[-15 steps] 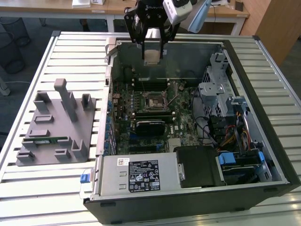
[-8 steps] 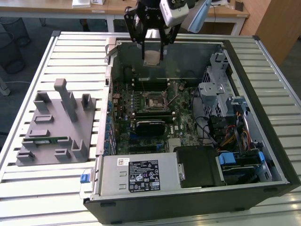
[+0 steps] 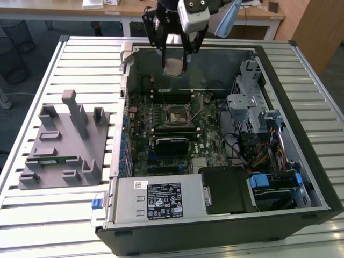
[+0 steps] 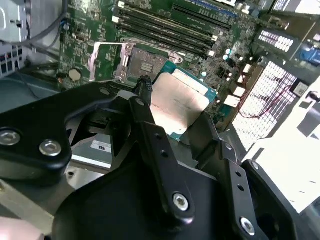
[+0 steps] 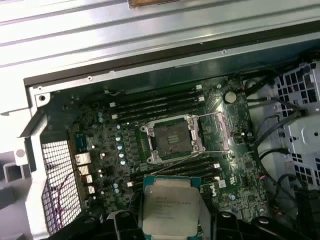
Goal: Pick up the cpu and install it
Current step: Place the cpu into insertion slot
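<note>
Jaws pinch the cpu (image 3: 173,66) by two opposite edges, one finger per side. I judge that's so nothing presses on the metal top or the contact side. The chip is held roughly level w/ the silver lid up, and its green rim peeks out past the lid in both wrist views.

The cpu is in the air, clear of everything, over the far part of the open case (image 3: 215,224) in the exterior view. It's high above the board (image 5: 100,145), not touching it.

The socket (image 5: 173,137) lies below and a bit off to one side of the chip, so the two aren't lined up yet, as far as I can judge. The socket looks bare, and its metal load plate (image 5: 216,131) is swung open beside it, prob. to leave a free drop for the chip. Dark memory slots (image 5: 155,102) run along both sides of the socket.

The case lies on its side w/ the open face up, so the board faces the arm. It takes up the middle of the worktop, with a bare strip left along the edge at the exterior view's right. Near the opposite edge sits the grey fixture (image 3: 64,142), well apart from the jaws, w/ a green memory stick (image 3: 51,159) lying in it.
</note>
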Controlling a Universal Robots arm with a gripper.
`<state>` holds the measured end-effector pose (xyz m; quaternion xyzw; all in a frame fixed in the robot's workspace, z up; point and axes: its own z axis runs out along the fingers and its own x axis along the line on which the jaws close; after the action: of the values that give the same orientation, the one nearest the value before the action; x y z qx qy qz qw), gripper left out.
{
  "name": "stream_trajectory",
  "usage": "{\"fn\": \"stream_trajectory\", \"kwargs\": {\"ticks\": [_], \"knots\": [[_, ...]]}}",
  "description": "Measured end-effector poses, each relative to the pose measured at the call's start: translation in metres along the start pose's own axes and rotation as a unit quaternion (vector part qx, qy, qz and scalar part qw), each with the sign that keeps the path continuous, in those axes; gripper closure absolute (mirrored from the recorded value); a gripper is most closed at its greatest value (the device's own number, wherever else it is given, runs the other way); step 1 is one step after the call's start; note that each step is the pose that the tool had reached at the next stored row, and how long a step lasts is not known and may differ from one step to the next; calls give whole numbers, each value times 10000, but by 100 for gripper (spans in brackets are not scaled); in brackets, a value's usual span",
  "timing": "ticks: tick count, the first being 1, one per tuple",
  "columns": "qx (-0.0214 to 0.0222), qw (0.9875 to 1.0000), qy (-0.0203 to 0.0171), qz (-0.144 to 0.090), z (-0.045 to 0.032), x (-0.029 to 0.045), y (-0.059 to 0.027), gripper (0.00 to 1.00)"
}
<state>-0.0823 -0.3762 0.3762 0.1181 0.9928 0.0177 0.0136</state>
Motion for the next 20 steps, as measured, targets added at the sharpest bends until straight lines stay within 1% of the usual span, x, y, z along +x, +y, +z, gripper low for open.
{"fn": "stream_trajectory", "kwargs": {"ticks": [2,4,8,10,12,15,18,20], "knots": [[4,9998,-7,180,4,0,0,46],[8,9994,-14,352,8,0,0,46],[15,9978,-26,665,17,0,0,46],[18,9967,-32,815,23,0,0,46],[22,9953,-38,971,29,1,0,46],[28,9927,-47,1203,37,1,0,46],[33,9897,-56,1430,46,2,0,46],[36,9874,-62,1584,53,2,1,46]]}}
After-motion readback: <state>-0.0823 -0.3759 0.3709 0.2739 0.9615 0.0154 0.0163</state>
